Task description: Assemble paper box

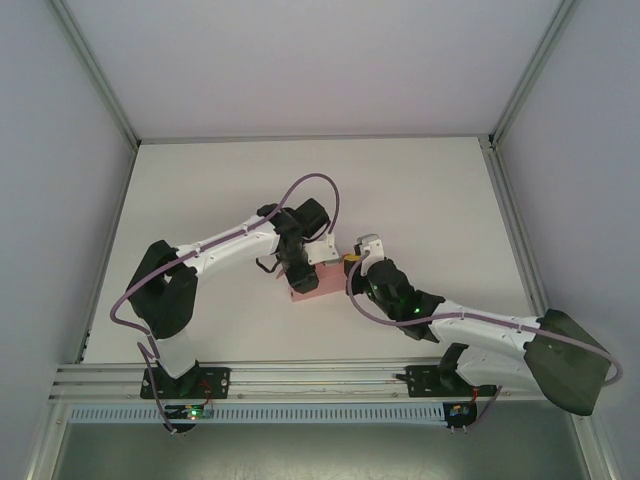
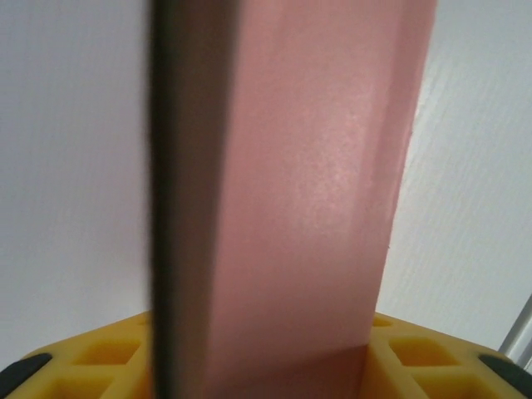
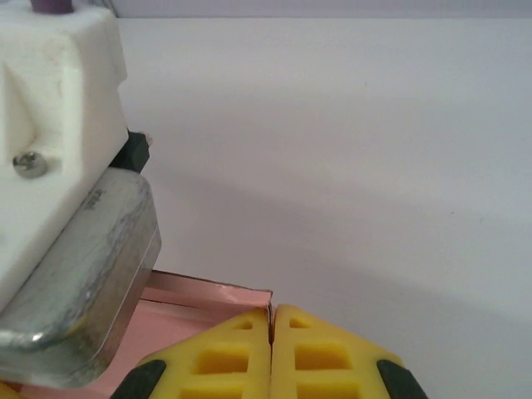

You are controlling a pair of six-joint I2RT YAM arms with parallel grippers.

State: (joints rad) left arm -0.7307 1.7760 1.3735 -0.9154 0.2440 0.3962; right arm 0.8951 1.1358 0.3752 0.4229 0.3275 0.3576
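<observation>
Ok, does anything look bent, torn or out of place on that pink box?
Nothing stands out. The paper box looks smooth and untorn wherever its pink panels show. The right end effector is shut on one thin wall edge, which looks straight.

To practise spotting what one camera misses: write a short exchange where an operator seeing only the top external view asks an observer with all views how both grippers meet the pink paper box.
Operator: From above, the left gripper hides much of the paper box. Anything between its fingers?
Observer: Yes. Its wrist view shows a pink panel standing between them, seemingly touching both.
Operator: And the right gripper?
Observer: Its fingers are shut, apparently pinching a corner of the box's thin rim.
Operator: Is the box closed there?
Observer: No, behind that rim the pink inside lies open.
</observation>
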